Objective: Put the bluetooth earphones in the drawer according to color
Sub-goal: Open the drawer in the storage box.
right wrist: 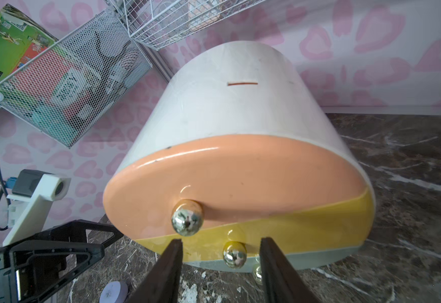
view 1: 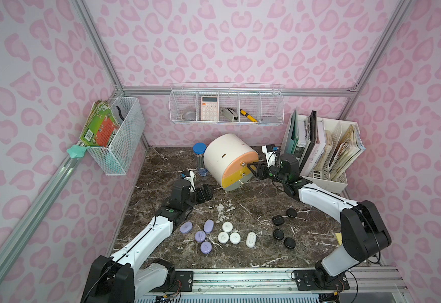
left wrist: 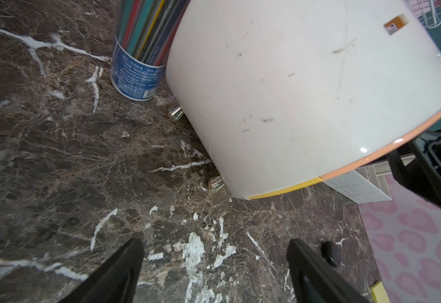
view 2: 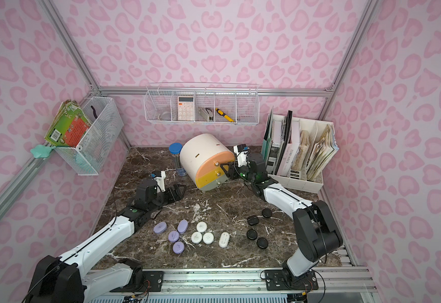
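- Bright, even, diffuse light in all views; shadows on the bench [view 1: 240, 210] are faint.
- Small white glare streaks on the drawer [right wrist: 240, 170] front and its knobs [right wrist: 187, 217].
- Wrist views stretch toward the edges; the right claw [right wrist: 220, 240], nearest the lens, looks soft.

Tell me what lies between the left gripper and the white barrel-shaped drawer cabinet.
Nothing but bare brown marble tabletop lies between the left gripper and the white barrel-shaped cabinet. The left wrist view shows this best.
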{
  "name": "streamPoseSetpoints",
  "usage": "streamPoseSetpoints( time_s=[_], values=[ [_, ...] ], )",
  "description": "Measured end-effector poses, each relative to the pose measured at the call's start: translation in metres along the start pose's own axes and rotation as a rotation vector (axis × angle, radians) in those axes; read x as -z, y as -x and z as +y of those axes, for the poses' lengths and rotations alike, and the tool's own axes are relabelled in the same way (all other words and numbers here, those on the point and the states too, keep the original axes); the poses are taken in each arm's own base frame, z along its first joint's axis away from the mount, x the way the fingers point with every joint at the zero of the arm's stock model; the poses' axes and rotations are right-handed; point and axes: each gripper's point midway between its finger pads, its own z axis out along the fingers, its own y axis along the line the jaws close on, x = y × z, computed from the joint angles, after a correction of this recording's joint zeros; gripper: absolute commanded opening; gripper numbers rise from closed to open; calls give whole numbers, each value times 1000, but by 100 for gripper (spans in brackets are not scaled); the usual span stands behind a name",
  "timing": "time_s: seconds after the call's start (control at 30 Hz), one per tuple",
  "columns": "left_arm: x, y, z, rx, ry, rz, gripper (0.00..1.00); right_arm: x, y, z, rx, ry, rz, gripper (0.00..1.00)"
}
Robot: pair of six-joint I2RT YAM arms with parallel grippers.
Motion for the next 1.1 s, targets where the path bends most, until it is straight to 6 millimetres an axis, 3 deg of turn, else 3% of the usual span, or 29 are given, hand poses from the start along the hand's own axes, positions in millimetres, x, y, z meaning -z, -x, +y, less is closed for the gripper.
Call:
streamPoseSetpoints(
  time_s=[0.3, 0.6, 1.1],
  values=[
    [-1, 1, 1, -20, 17, -5, 91, -19, -3, 18, 12, 34, 35, 35],
    [0, 2, 3, -24, 32, -12, 91, -33, 0, 19, 7, -24, 57, 25],
    [5, 4, 3, -25, 39, -21, 91, -38, 2, 20, 9, -121, 74, 4]
  ],
)
